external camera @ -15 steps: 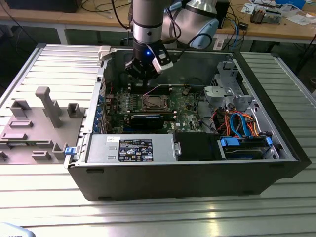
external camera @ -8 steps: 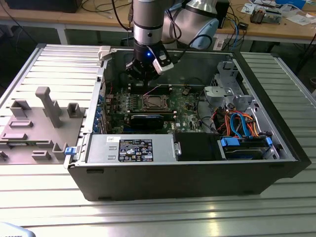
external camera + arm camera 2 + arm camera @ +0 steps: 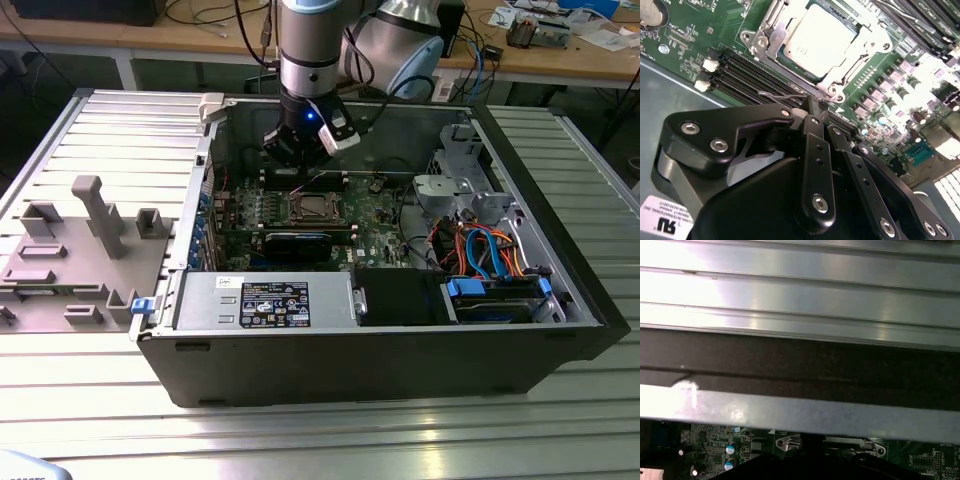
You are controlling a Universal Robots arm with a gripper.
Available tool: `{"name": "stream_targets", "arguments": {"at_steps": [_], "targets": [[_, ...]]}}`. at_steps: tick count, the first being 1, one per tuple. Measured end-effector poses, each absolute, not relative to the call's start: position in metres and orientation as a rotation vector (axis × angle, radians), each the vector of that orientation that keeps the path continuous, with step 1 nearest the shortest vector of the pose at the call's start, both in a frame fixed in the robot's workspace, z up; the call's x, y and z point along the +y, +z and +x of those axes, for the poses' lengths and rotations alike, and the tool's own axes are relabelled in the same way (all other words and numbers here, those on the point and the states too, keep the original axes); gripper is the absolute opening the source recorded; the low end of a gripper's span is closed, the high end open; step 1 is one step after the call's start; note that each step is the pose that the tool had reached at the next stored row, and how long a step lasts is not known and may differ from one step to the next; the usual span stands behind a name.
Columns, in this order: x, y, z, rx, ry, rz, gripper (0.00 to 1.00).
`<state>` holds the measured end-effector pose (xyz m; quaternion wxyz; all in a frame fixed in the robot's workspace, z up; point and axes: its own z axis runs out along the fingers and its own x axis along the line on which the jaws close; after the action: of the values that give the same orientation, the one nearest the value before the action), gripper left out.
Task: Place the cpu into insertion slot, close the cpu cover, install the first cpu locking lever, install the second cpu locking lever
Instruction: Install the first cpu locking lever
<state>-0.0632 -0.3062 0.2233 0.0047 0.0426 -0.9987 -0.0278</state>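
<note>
The cpu (image 3: 822,37) lies flat in the insertion slot (image 3: 765,42) of the green motherboard (image 3: 685,30), its shiny metal top showing through the window of the cpu cover (image 3: 860,52), which lies down over it. A thin wire locking lever (image 3: 775,93) runs along the socket's near edge, up to my fingertips. My gripper (image 3: 808,106) is shut, tips together right at that lever; whether it pinches the wire I cannot tell. In the exterior view the gripper (image 3: 297,150) hangs inside the open case, just behind the socket with the cpu (image 3: 314,207).
Black memory slots (image 3: 745,75) lie between gripper and socket. A black graphics card (image 3: 297,243), a power supply (image 3: 265,300) and a drive bay with blue and orange cables (image 3: 490,260) crowd the case. A grey fixture tray (image 3: 80,250) sits outside at the exterior view's left.
</note>
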Motion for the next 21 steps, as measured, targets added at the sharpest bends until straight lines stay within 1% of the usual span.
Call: {"name": "stream_targets", "arguments": {"at_steps": [11,21], "targets": [[-0.306,0.209,-0.050,-3.125,-0.087,0.138,0.11],[-0.306,0.204,-0.038,-3.124,-0.076,0.142,0.11]]}}
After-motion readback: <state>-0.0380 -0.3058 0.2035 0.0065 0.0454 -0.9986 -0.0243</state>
